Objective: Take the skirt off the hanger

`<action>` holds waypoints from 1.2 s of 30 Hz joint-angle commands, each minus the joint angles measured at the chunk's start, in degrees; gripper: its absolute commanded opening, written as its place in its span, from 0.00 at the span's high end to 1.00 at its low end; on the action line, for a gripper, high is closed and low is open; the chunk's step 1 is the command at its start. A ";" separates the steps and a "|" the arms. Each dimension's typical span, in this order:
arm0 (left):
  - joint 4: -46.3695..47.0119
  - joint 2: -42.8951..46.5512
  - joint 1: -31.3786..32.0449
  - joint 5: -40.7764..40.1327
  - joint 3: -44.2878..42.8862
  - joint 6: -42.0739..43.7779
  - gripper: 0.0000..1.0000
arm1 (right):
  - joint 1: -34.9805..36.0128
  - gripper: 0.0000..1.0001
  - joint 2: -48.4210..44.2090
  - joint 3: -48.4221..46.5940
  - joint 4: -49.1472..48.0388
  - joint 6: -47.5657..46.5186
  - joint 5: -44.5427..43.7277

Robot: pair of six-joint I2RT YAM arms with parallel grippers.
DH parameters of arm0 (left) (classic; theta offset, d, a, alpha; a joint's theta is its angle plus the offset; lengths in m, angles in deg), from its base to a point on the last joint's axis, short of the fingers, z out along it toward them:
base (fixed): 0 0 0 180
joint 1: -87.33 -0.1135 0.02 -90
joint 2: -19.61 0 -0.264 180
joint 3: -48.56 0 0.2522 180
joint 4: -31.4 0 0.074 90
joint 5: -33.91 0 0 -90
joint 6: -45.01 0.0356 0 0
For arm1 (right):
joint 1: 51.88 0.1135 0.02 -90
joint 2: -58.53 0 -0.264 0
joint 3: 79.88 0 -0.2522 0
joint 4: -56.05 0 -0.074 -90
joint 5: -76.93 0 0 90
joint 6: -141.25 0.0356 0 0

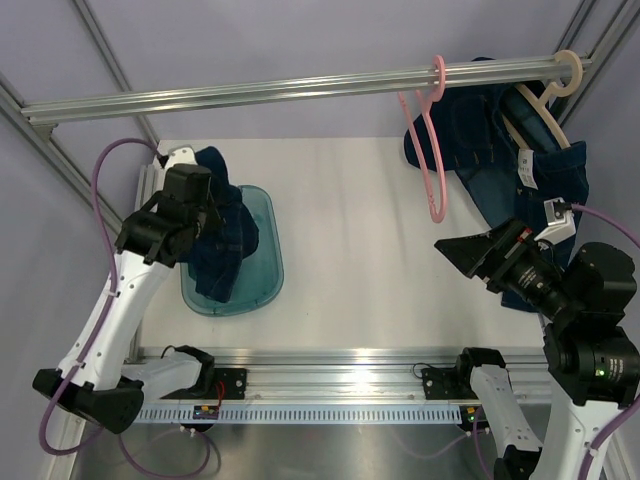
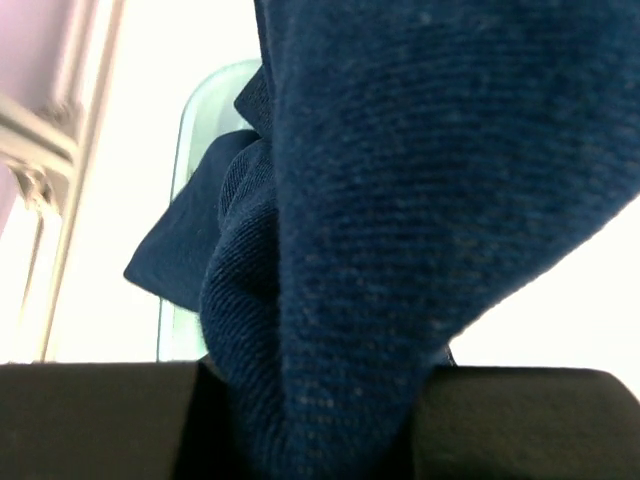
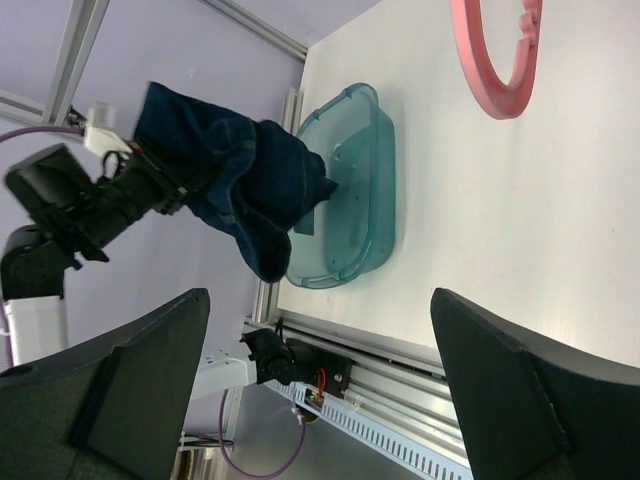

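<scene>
A dark blue denim skirt (image 1: 228, 238) hangs bunched from my left gripper (image 1: 203, 212), which is shut on it above the teal bin (image 1: 262, 272). In the left wrist view the cloth (image 2: 400, 200) fills the gap between the black fingers (image 2: 90, 420). An empty pink hanger (image 1: 432, 150) hangs from the rail (image 1: 250, 95). A second denim garment (image 1: 490, 150) is draped on a cream hanger (image 1: 550, 100) at the rail's right end. My right gripper (image 1: 470, 255) stands open below that garment, holding nothing; its wrist view shows the held skirt (image 3: 250, 190) across the table.
The teal bin (image 3: 360, 190) lies at the table's left side. The pink hanger (image 3: 497, 60) dangles over the table's right half. Slanted frame bars (image 1: 105, 50) rise at both back corners. A cable tray (image 1: 330, 412) runs along the near edge.
</scene>
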 commanded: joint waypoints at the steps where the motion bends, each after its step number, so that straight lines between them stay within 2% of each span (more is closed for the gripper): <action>1: 9.84 2.63 -4.40 12.02 5.81 1.38 1.00 | -0.08 0.01 -0.06 -2.53 0.61 0.06 -1.07; 2: 12.12 3.25 -5.20 13.78 9.49 1.12 1.00 | -0.08 0.01 -0.06 -3.05 0.70 -0.02 -0.99; 7: 16.79 3.08 -10.73 25.65 16.55 -1.26 1.00 | -0.08 0.01 0.65 -6.74 2.72 -0.46 -1.86; 13: 19.26 -4.80 -17.94 30.14 23.85 -5.04 1.00 | -0.08 0.00 2.23 -15.87 7.46 -2.40 -4.93; 18: 20.31 -12.48 -18.30 33.21 25.78 -7.58 1.00 | -0.08 0.01 7.92 -19.84 13.42 -5.55 -7.40; 21: 22.51 -14.05 -18.91 33.65 28.42 -10.13 1.00 | -0.08 0.01 11.36 -23.62 15.56 -8.10 -11.16; 25: 25.49 -16.26 -21.28 40.85 31.05 -11.54 0.98 | -0.08 0.01 12.51 -29.75 14.85 -9.34 -23.53; 26: 25.76 -16.43 -21.46 41.21 31.49 -11.54 0.79 | -0.08 0.00 13.21 -30.82 15.64 -10.04 -24.62; 28: 25.32 -16.09 -21.55 40.95 31.50 -11.28 0.53 | -0.08 0.00 15.84 -32.76 16.34 -10.48 -26.29; 29: 25.15 -15.56 -21.47 40.87 31.76 -11.37 0.30 | -0.08 0.01 16.72 -32.77 16.43 -10.57 -26.56; 30: 24.89 -14.86 -21.46 40.43 32.02 -11.37 0.23 | -0.08 0.01 17.51 -32.51 15.56 -10.48 -26.56; 31: 24.36 -12.77 -21.46 40.08 32.20 -11.45 0.03 | -0.08 0.01 17.61 -31.20 14.77 -10.40 -27.08; 36: 20.24 -3.97 -21.29 37.63 30.11 -11.28 0.01 | -0.08 0.00 18.93 -32.14 12.13 -9.43 -32.79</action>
